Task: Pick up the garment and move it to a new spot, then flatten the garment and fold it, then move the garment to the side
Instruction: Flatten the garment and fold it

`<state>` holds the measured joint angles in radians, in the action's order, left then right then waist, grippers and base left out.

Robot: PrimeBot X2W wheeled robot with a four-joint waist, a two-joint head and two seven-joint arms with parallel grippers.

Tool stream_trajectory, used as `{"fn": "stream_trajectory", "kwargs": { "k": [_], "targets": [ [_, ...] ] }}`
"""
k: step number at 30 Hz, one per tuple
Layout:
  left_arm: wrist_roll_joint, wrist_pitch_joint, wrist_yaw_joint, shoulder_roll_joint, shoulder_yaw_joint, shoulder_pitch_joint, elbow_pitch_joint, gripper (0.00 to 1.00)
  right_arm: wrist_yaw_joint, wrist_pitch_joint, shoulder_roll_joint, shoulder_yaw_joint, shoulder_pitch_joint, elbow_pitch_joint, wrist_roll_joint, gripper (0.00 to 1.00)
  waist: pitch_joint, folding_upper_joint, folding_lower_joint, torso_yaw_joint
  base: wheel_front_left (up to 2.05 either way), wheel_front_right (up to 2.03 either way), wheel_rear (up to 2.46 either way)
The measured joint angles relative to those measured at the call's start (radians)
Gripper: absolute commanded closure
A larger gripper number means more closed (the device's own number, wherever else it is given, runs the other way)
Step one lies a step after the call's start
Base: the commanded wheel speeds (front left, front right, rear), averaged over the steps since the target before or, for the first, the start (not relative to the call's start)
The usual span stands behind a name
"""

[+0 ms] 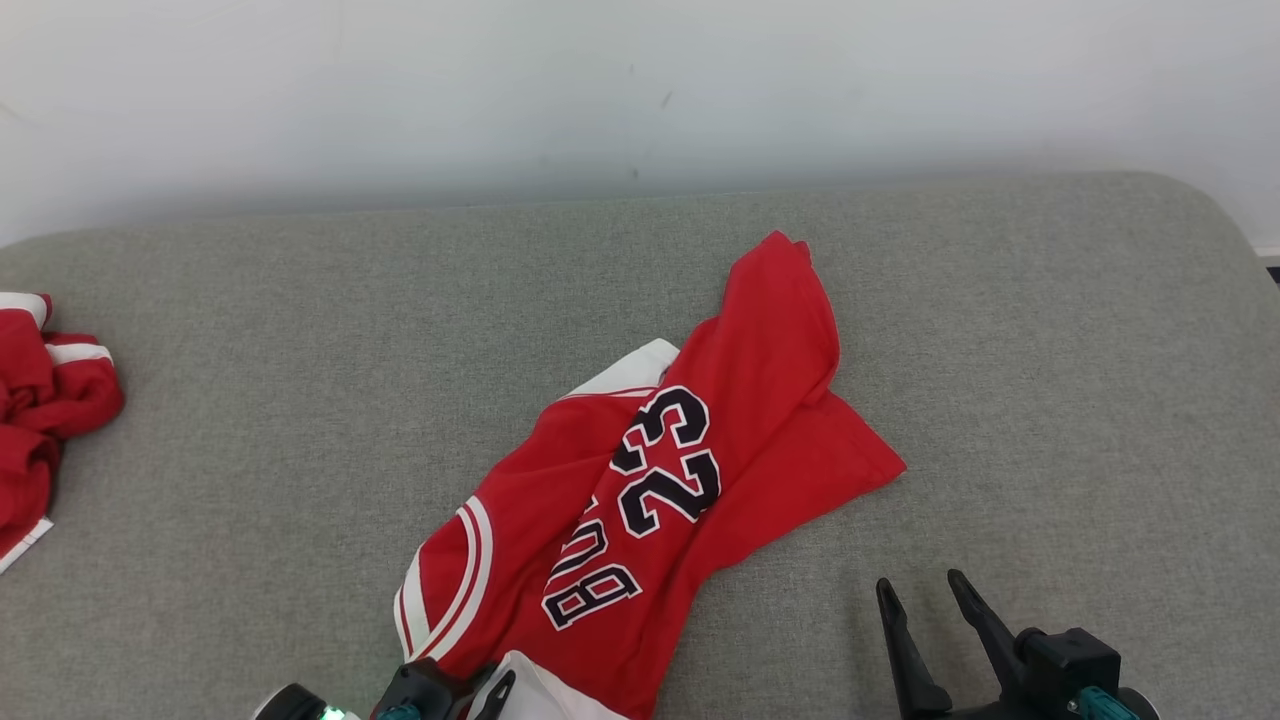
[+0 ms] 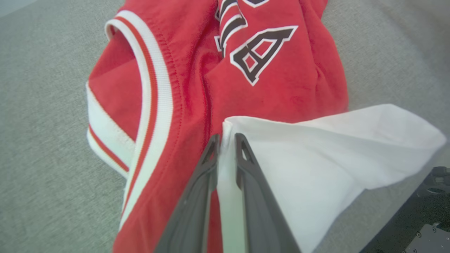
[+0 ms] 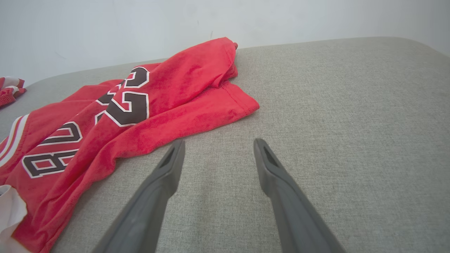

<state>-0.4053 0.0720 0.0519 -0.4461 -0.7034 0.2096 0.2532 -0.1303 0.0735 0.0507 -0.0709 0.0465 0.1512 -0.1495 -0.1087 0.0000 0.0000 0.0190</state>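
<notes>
Your left gripper (image 2: 226, 137) has its two fingers pressed close together on a white flap (image 2: 316, 151) of the red jersey (image 1: 760, 400). In the left wrist view you can see the white cloth running up between the fingers, so the gripper is pinching the jersey at its near edge. In the head view this grip sits at the very bottom of the picture, left of centre.

The jersey lies rumpled on the grey cushion (image 1: 1050, 350), about in the middle, and stretches from the near left toward the far right. Its black number 23 and some black letters face up. A white and red striped armhole trim (image 1: 455, 580) curves along its near left side. One folded end points toward the far wall (image 1: 600, 80), and a red corner spreads out to the right.

Your right gripper (image 1: 920, 582) has its fingers spread wide with nothing between them. It hangs over bare cushion at the near right, just right of the jersey and apart from it.

A second heap of red and white cloth (image 1: 40, 410) lies at the left edge of the cushion, well apart from the jersey
</notes>
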Motion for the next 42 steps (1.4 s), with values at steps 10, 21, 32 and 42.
{"fn": "stream_trajectory", "kwargs": {
  "k": [10, 21, 32, 42],
  "targets": [
    [0.008, -0.024, -0.014, 0.005, -0.002, 0.023, 0.038, 1.0, 0.0, 0.0, 0.0, 0.0, -0.002, 0.003, 0.0, 0.0, 0.0, 0.0, -0.0001, 0.004, 0.0, 0.0, 0.0],
    [-0.016, -0.09, -0.069, 0.0, 0.034, -0.024, -0.044, 1.0, 0.0, -0.265, 0.022, 0.006, -0.221, 0.159, 0.034, 0.0, 0.006, 0.0, 0.0, -0.036, 0.0, 0.0, 0.0],
    [-0.023, -0.079, -0.088, -0.002, 0.026, -0.046, -0.129, 1.0, 0.0, -0.307, 0.102, 0.107, -0.377, 0.419, 0.126, 0.0, -0.009, 0.0, 0.0, -0.135, 0.0, 0.0, 0.0],
    [-0.029, -0.075, -0.096, -0.014, 0.026, -0.051, -0.144, 1.0, 0.0, -0.249, 0.123, 0.083, -0.454, 0.506, 0.189, 0.77, -0.029, 0.0, 0.0, -0.164, 0.0, 0.0, 0.0]
  ]
}}
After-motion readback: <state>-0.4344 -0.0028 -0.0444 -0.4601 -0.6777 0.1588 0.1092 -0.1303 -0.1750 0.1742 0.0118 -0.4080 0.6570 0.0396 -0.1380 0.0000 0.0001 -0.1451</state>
